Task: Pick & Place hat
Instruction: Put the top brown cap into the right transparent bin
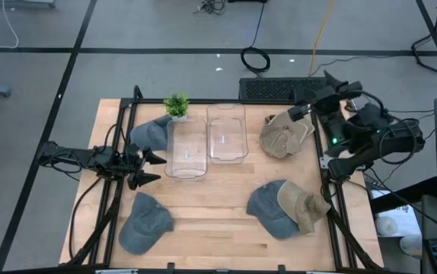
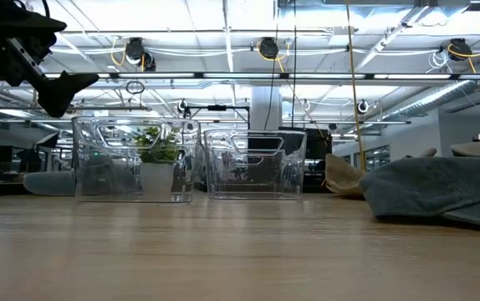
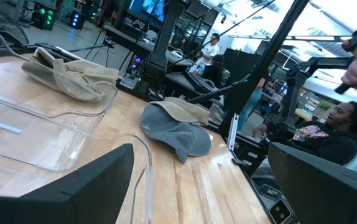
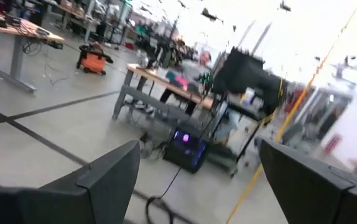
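While the left gripper hovers open-fingered by the worktop's left edge, the right gripper hangs spread past the far right corner, near a tan hat.

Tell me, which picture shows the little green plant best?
The high view: the green plant shows whole, at the table's far edge beside the left clear bin. The low view shows it only through the bin's plastic. Neither wrist view shows it.

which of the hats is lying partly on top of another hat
The tan hat at the table's front right: it overlaps the blue-grey hat beside it. The other hats lie alone.
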`<state>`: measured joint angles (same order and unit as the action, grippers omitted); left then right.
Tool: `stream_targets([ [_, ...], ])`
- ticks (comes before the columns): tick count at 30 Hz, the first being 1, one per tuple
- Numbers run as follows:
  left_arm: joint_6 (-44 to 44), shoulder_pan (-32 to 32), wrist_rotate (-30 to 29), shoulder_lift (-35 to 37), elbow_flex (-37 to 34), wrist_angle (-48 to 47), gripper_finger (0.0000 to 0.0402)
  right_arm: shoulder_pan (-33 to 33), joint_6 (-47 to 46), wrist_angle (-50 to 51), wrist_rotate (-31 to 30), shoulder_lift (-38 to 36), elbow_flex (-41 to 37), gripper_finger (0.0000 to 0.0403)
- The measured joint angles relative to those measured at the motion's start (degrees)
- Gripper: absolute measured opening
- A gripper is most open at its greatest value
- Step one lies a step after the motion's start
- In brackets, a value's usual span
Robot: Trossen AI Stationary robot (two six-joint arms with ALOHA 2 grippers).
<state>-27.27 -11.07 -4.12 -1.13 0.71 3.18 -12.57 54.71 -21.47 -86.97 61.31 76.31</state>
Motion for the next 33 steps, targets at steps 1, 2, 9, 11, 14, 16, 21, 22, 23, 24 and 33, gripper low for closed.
stream_targets([
  [1, 0.0, 0.0, 0.0, 0.0, 0.0, 0.0, 0.0381, 0.73, 0.91, 1.06, 1.69, -0.52, 0.0, 0.0318],
  [2, 0.0, 0.0, 0.0, 0.0, 0.0, 0.0, 0.0381, 1.55, 2.18, 1.43, 3.79, -0.87, 0.0, 0.0318],
  [9, 0.0, 0.0, 0.0, 0.0, -0.02, 0.0, 0.0381, 7.04, 13.02, 2.04, 24.11, -1.68, 0.0, 0.0318],
  [11, 0.0, 0.0, 0.0, 0.0, 0.0, 0.0, 0.0381, 8.2, 13.98, 2.12, 28.04, -1.62, -0.02, 0.0318],
  [14, 0.0, 0.0, 0.0, 0.0, 0.0, 0.0, 0.0381, 10.42, 13.22, 4.05, 31.59, -1.67, -0.02, 0.0318],
  [16, 0.0, 0.0, 0.0, 0.0, 0.0, 0.0, 0.0381, 12.3, 12.03, 6.4, 33.4, -1.68, -0.02, 0.0318],
  [21, 0.0, 0.0, 0.0, 0.0, -0.01, 0.0, 0.0381, 17.46, 3.25, 16.18, 41.75, -3.0, -0.07, 0.0318],
  [22, 0.0, 0.0, 0.0, 0.0, 0.0, 0.0, 0.0381, 18.86, 0.7, 17.8, 43.78, -3.29, -0.04, 0.0318],
  [23, 0.0, 0.0, 0.0, 0.0, 0.0, 0.0, 0.0381, 20.25, -1.83, 19.78, 45.66, -3.57, -0.04, 0.0318],
  [24, 0.0, 0.0, 0.0, 0.0, 0.0, 0.0, 0.0381, 21.6, -4.22, 21.79, 47.28, -3.67, -0.04, 0.0318],
  [33, 0.0, 0.0, 0.0, 0.01, 0.0, 0.0, 0.0381, 30.53, -21.43, 37.14, 54.31, -3.4, -0.06, 0.0318],
])
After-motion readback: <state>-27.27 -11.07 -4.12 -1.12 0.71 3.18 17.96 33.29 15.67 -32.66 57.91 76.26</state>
